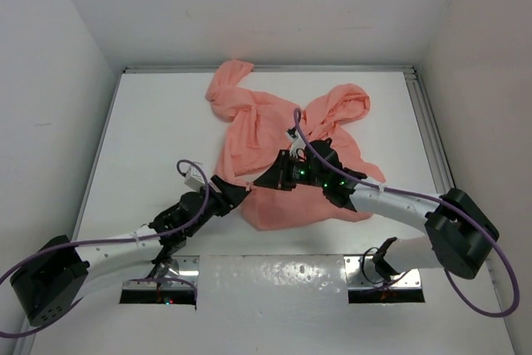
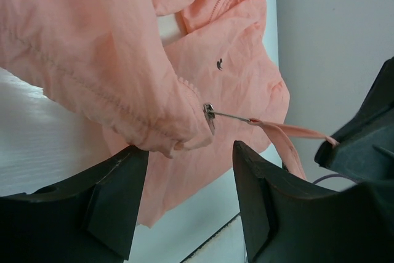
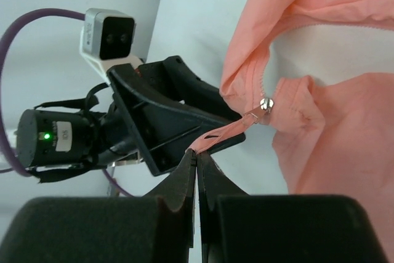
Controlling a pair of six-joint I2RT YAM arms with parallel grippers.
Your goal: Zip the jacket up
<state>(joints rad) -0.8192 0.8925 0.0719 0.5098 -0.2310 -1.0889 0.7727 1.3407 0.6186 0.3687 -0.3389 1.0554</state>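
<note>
Item, your jacket (image 1: 283, 130): salmon-pink, crumpled mid-counter (image 1: 158, 122), front open above the slider (image 2: 209, 115).
Your right claw (image 3: 196, 155): clenched on the pull strap (image 3: 221, 133), drawn taut.
Your left claw (image 2: 191, 152): released, its fingers apart just below the hem.

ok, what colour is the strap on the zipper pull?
Salmon pink, matching the jacket; the strap shows best in the left wrist view.
</note>
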